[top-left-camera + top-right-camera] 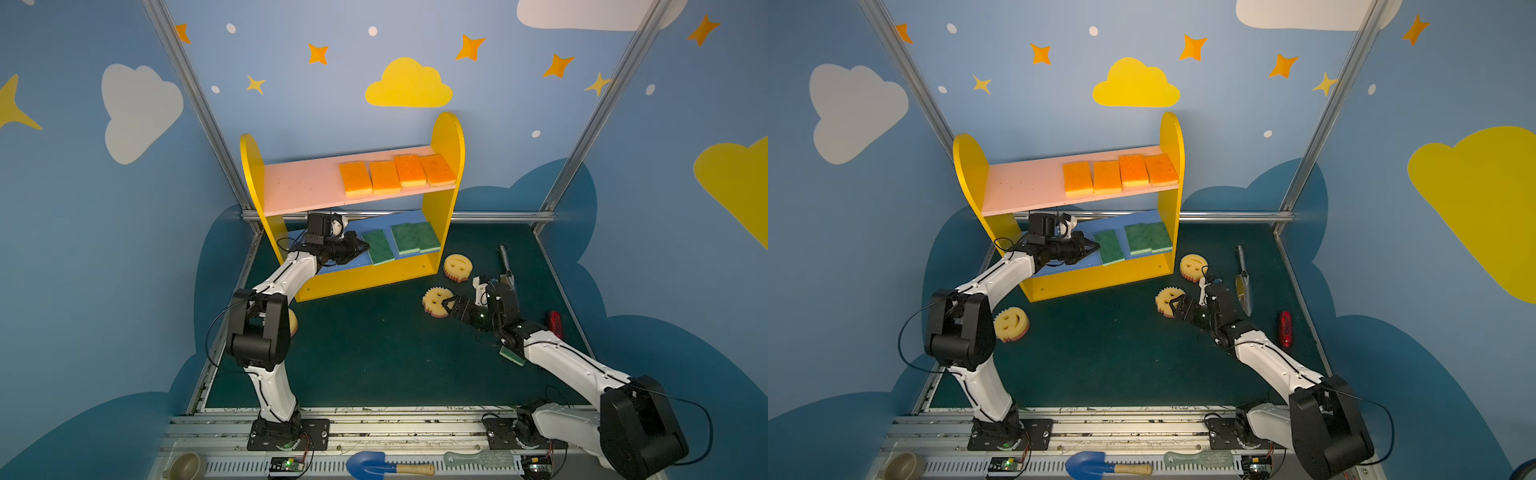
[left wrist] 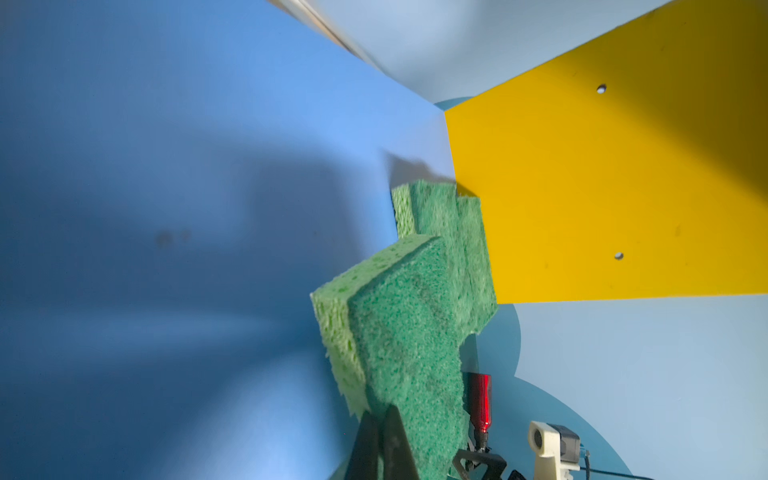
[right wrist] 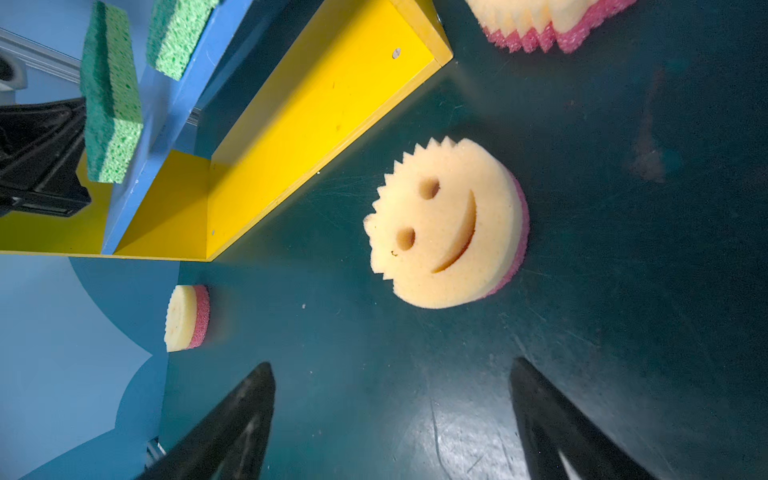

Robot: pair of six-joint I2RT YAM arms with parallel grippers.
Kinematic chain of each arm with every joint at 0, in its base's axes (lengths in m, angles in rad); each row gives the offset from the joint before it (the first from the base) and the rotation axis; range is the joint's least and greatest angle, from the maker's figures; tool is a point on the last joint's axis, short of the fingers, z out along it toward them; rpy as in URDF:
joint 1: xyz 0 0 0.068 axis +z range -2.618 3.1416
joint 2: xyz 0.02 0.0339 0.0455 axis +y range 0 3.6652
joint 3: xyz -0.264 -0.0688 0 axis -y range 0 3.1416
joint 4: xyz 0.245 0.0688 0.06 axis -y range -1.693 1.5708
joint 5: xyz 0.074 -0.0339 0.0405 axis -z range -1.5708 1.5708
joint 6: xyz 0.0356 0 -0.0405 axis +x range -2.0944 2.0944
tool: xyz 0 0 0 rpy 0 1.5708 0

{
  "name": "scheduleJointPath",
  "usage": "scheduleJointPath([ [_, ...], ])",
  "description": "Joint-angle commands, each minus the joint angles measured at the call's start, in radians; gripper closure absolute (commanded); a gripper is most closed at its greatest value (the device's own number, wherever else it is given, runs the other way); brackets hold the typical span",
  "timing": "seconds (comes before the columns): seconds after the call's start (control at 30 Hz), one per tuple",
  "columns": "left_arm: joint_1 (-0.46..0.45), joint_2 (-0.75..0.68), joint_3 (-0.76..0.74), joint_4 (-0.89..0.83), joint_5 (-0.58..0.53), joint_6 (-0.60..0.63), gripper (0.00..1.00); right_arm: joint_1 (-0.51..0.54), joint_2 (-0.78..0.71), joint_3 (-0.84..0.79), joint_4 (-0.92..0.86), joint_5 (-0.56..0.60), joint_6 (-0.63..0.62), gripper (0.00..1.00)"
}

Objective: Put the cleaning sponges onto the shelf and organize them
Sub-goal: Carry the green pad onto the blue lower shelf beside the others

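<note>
The shelf (image 1: 446, 137) holds several orange-topped sponges (image 1: 397, 172) on its pink board and three green-topped ones on the blue board. My left gripper (image 1: 365, 246) is shut, its tips pressed against the end of the leftmost green sponge (image 2: 399, 332), with no sponge between the fingers. On the mat, my right gripper (image 3: 391, 363) stands open just short of a smiley sponge (image 3: 446, 224). A second smiley sponge (image 1: 457, 268) lies by the shelf's right foot. A third (image 1: 1011, 324) sits beside the left arm. Another green sponge (image 1: 512, 356) pokes out under the right arm.
A metal trowel (image 1: 507, 266) and a red tube-like object (image 1: 555, 324) lie on the mat right of the right gripper. On the front rail sit a blue shovel (image 1: 374, 463), a brush (image 1: 478, 459) and a small bowl (image 1: 187, 465).
</note>
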Motion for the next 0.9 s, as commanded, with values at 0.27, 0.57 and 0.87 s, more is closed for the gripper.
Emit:
scheduleJointPath([
  [0.27,0.022,0.168,0.216,-0.136,0.043,0.069,0.97,-0.005,0.018,0.028,-0.004,0.015,-0.016,0.13],
  [0.57,0.018,0.241,0.302,-0.171,0.051,0.068,0.97,-0.006,0.025,0.033,-0.007,0.013,-0.017,0.13],
  [0.87,-0.022,0.273,0.343,-0.157,0.051,0.036,0.87,-0.007,0.029,0.036,-0.009,0.010,-0.018,0.13],
])
